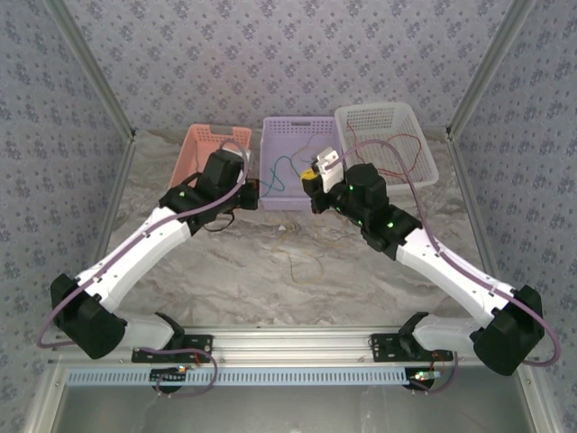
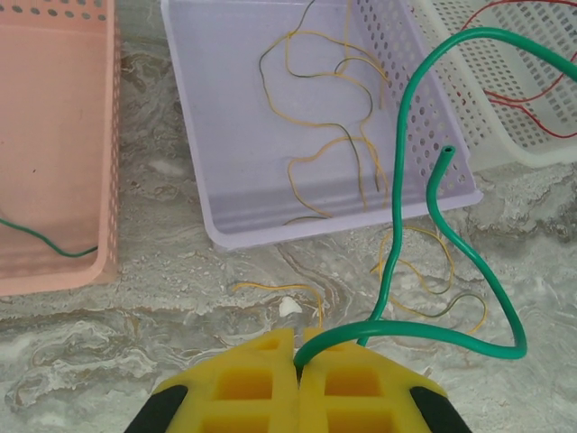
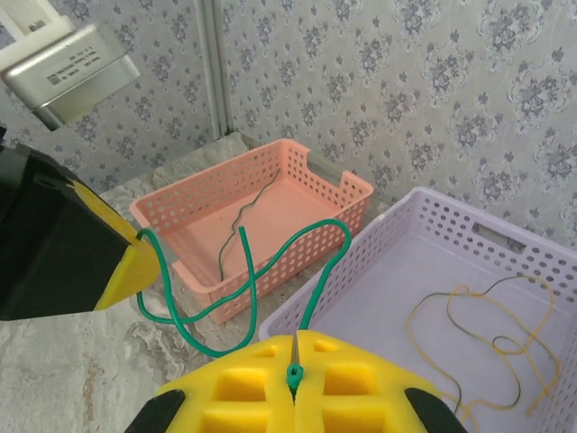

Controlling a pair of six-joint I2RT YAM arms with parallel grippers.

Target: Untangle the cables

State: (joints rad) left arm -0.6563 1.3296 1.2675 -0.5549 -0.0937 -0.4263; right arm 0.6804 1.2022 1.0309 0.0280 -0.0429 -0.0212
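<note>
Though cropped below, clenched on green cable [image 2: 402, 135] with left tool [image 2: 297, 356] and right tool [image 3: 293, 365]. Inside lilac basket [image 2: 343, 230], yellow cables [image 2: 302, 161]; inside white basket [image 2: 505, 149], red cables [image 2: 518, 96].

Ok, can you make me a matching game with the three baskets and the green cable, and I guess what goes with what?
Things:
1. pink basket
2. purple basket
3. white basket
4. green cable

What goes with it:
a. yellow wires inside
b. pinched by the left gripper and the right gripper
c. just one thin wire inside
d. red wires inside

Pairs: 1-c, 2-a, 3-d, 4-b
</note>
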